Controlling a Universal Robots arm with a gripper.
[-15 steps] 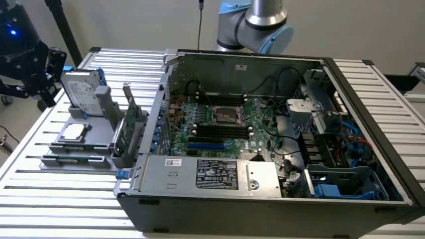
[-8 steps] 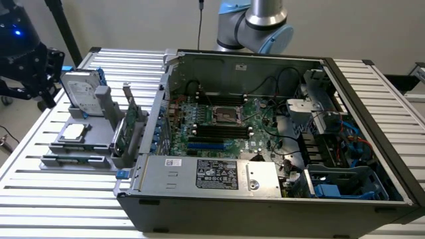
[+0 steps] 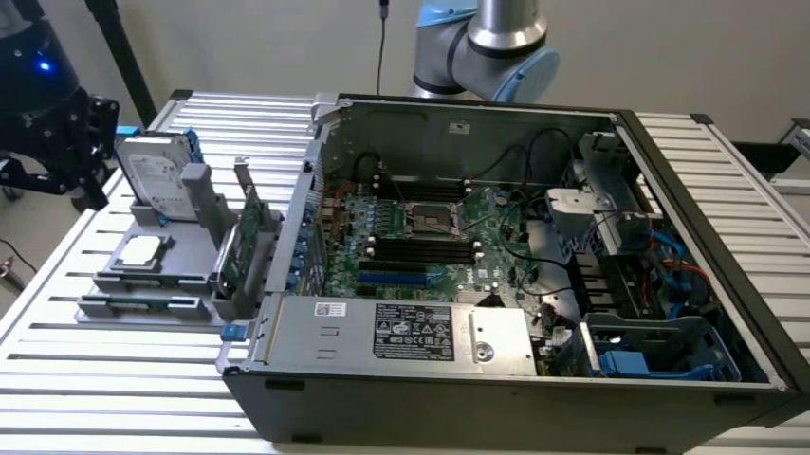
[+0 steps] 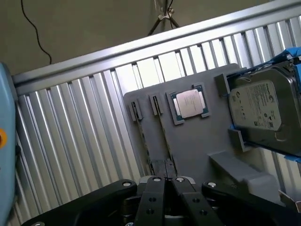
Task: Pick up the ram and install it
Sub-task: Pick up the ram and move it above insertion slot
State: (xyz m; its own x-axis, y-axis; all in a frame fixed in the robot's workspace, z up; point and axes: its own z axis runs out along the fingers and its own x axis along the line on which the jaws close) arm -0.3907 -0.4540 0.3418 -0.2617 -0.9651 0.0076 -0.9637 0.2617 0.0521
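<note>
Ext. view: an open PC case (image 3: 506,398) sits on the slatted metal counter (image 3: 101,379). Its motherboard (image 3: 418,232) faces up inside, w/ long black slots (image 3: 418,251) near the middle and a power supply (image 3: 405,332) at 6 o'clock of the board. At 9 o'clock of the case, just beside its wall, is a grey tray (image 3: 190,237) of parts. A hard drive (image 3: 155,171) w/ blue rails stands at the tray's 12 o'clock, a processor chip (image 3: 139,251) lies flat mid-tray, and an expansion card (image 3: 253,237) stands upright at the tray's 3 o'clock edge, next to the case. The ram (image 3: 137,303) lies on edge in the holder at the tray's 6 o'clock end, well apart from the black slots, so not installed. The robot arm (image 3: 487,43) rises at 12 o'clock behind the case. Wrist view looks down on the same tray (image 4: 197,146). There the processor chip (image 4: 189,102) sits between the hard drive (image 4: 263,110) and two thin edge-on strips, the ram (image 4: 162,134) being one. The gripper (image 4: 167,179) hangs above the strips' near ends, and its fingers (image 4: 151,193) look pressed together w/ nothing between them.
</note>
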